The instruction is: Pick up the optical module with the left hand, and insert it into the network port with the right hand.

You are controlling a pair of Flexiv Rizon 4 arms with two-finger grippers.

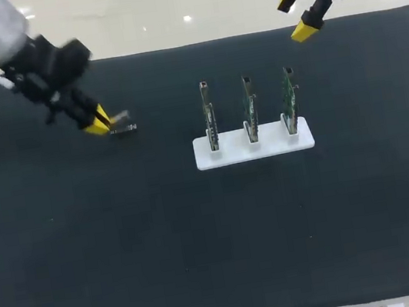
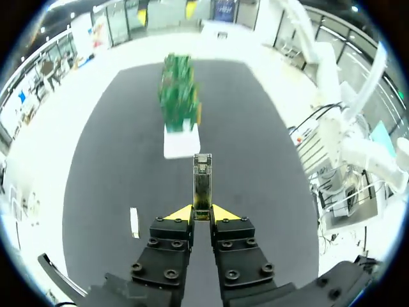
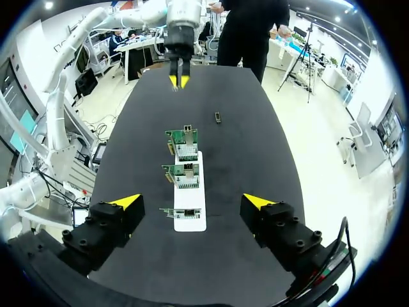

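Two-fingered left gripper (image 2: 202, 216) clamps the optical module (image 2: 202, 179), long axis straight ahead toward the boards (image 2: 179, 93); right gripper (image 3: 193, 202) spread wide.

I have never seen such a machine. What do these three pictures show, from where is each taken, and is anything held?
This is a robot with two arms at a black table. One picture looks down from a fixed camera above; the other two come from cameras on the wrists. On the table a white holder carries three upright green circuit boards. The left gripper is shut on a small optical module. The right gripper hangs open, holding nothing.
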